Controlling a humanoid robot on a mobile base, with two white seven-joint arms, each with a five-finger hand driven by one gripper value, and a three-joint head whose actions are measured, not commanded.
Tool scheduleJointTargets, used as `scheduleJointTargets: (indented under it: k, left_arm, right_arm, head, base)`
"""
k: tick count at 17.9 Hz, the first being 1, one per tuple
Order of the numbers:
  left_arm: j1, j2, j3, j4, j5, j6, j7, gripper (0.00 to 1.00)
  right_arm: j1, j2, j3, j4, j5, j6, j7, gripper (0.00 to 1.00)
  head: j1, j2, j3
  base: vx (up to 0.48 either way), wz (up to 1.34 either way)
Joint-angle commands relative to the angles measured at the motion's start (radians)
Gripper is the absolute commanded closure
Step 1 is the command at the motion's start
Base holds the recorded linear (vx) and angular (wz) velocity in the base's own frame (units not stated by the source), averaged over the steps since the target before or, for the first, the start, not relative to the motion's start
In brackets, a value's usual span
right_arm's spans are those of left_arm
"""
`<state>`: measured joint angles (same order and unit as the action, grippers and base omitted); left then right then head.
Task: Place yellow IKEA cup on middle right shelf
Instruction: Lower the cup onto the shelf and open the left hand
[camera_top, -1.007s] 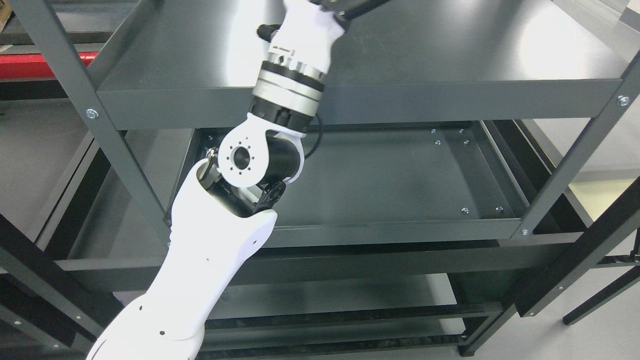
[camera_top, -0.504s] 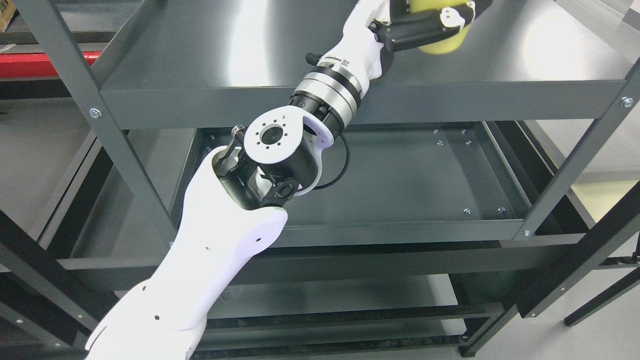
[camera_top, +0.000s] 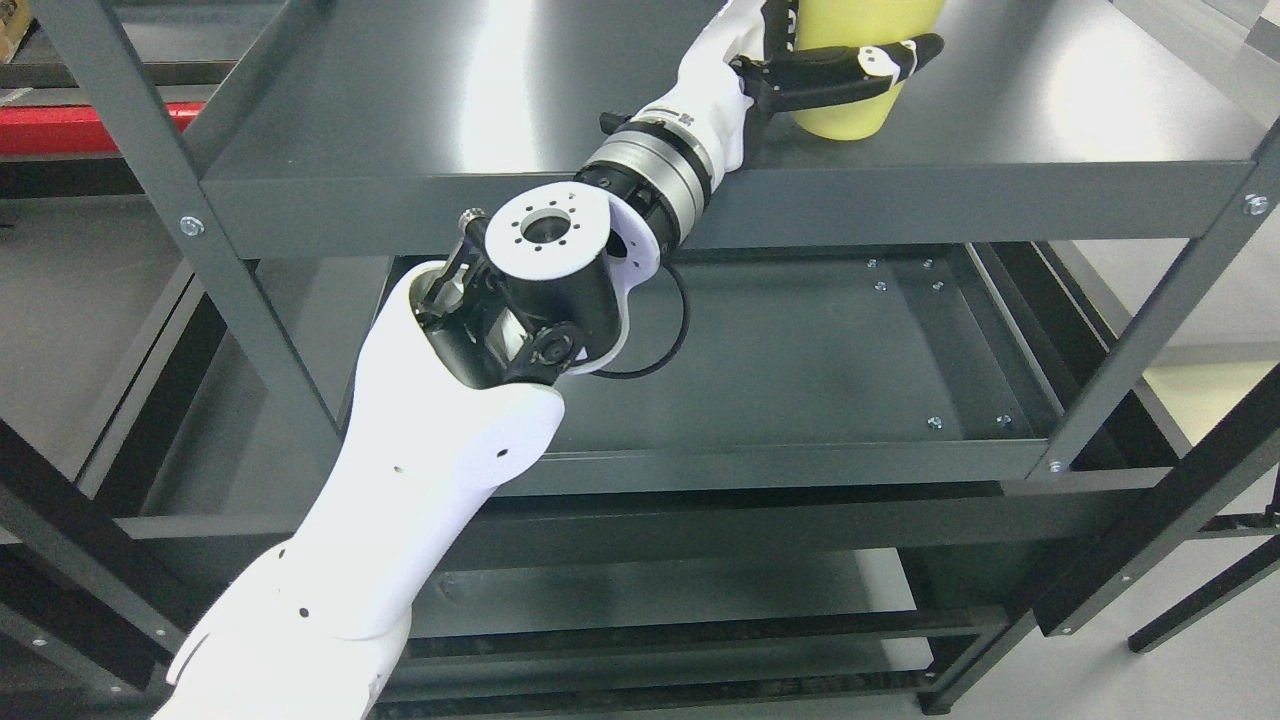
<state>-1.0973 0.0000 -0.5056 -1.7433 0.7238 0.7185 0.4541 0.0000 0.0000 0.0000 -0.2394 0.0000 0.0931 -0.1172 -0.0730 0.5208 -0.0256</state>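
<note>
The yellow cup (camera_top: 850, 100) stands upright at the top edge of the head view, its base on or just above the dark grey shelf (camera_top: 1050, 120), right of the middle; its rim is cut off by the picture's edge. My left arm reaches up from the lower left. My left hand (camera_top: 855, 62) is wrapped around the cup's side, with one black finger (camera_top: 840, 72) across its front. The other fingers are hidden behind the cup.
A lower tray-like shelf (camera_top: 800, 350) lies beneath, with more shelves (camera_top: 700, 590) below it. Grey uprights stand at the left (camera_top: 160, 190) and right (camera_top: 1170, 300). A black cable (camera_top: 670, 340) loops from my wrist. A black frame (camera_top: 1160, 520) crosses at lower right.
My left hand has come down into view with the cup. The cup was tilted above the shelf half a second ago and now stands upright at the shelf surface.
</note>
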Motion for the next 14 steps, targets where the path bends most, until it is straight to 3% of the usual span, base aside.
scheduleJointTargets:
  k: [1, 2, 5, 11, 14]
  left_arm:
    - [-0.009, 0.017, 0.035, -0.024, -0.003, 0.025, 0.005, 0.59]
    - [-0.009, 0.017, 0.035, -0.022, -0.004, 0.035, 0.005, 0.48]
    - [-0.009, 0.017, 0.038, -0.024, -0.047, 0.039, 0.003, 0.29]
    - [-0.009, 0.017, 0.049, -0.024, -0.058, 0.041, 0.0, 0.06]
    - [-0.007, 0.017, 0.049, -0.025, -0.058, 0.039, -0.003, 0.02]
  right_arm:
    - [0.014, -0.017, 0.017, 0.0, -0.025, 0.0, 0.001, 0.01]
    - [0.014, -0.017, 0.017, 0.0, -0.025, 0.0, 0.001, 0.01]
    - [0.014, -0.017, 0.017, 0.0, -0.025, 0.0, 0.001, 0.01]
    - [0.014, -0.017, 0.017, 0.0, -0.025, 0.0, 0.001, 0.01]
    - [0.014, -0.017, 0.017, 0.0, -0.025, 0.0, 0.001, 0.01]
  head:
    - [0.0, 0.0, 0.0]
    - [0.0, 0.0, 0.0]
    - [0.0, 0.0, 0.0]
    - [0.0, 0.0, 0.0]
    - [0.0, 0.0, 0.0]
  base:
    - [0.0, 0.0]
    - [0.0, 0.0]
    - [0.0, 0.0]
    - [0.0, 0.0]
    - [0.0, 0.0]
